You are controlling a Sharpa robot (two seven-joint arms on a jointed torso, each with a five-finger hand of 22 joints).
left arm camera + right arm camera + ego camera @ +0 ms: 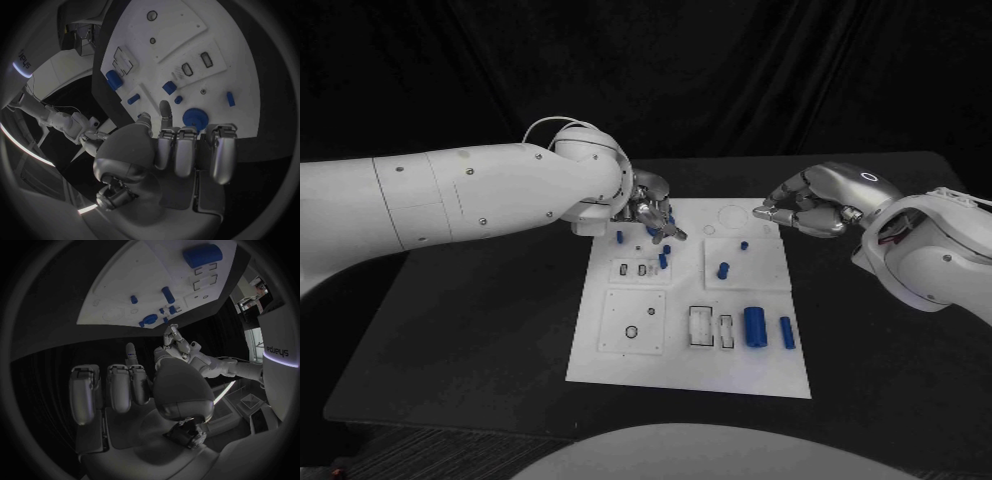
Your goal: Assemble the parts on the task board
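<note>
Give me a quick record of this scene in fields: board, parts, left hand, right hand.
board: white task board lying flat on the black table
parts: blue pieces scattered on the board, including a large cylinder near the front
left hand: left hand over the board's far left corner, fingers at a blue round part; grip unclear
right hand: right hand beside the board's far right corner, fingers curled, holding nothing

"sharpa" lettering on the robot's white body (277,351), upside down

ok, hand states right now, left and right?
Left hand: holds nothing visible, fingers over a round blue part; touch unclear.
Right hand: fingers curled in, empty.
</note>
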